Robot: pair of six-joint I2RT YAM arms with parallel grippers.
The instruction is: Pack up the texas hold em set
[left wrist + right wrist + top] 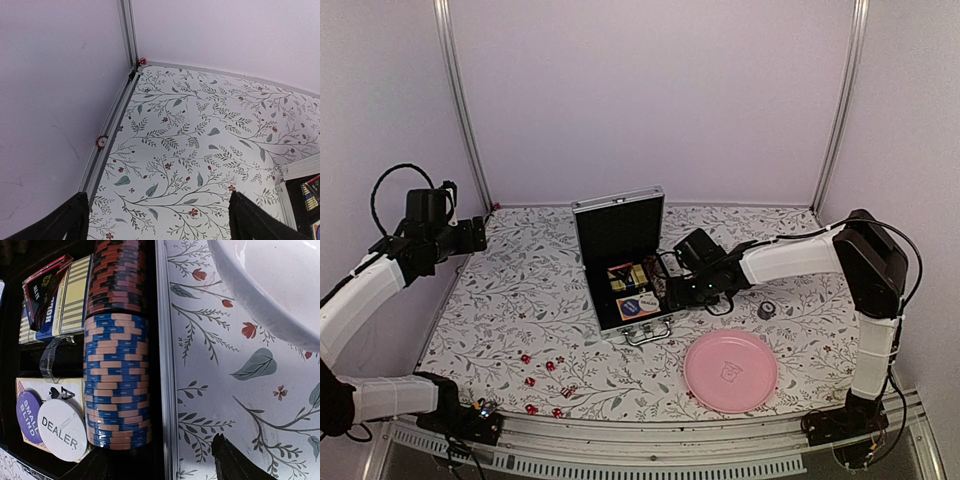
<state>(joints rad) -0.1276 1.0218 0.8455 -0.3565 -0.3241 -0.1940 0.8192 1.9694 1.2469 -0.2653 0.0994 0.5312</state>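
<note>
Silver briefcase (620,250) lies open at the centre of the top view, chip stacks (117,380) inside, red dice (549,366) scattered at lower left outside it. At the far left the left gripper (157,200) hangs with fingers spread. By the case's right edge is the right gripper (678,292); it is partly open.

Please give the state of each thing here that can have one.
briefcase: open, lid standing up.
chips: packed in a row inside the briefcase.
card decks: inside the briefcase.
red dice: loose on the table, outside the briefcase.
pink plate: empty.
left pincer: open, holding nothing.
right pincer: at the briefcase; partly open.
</note>
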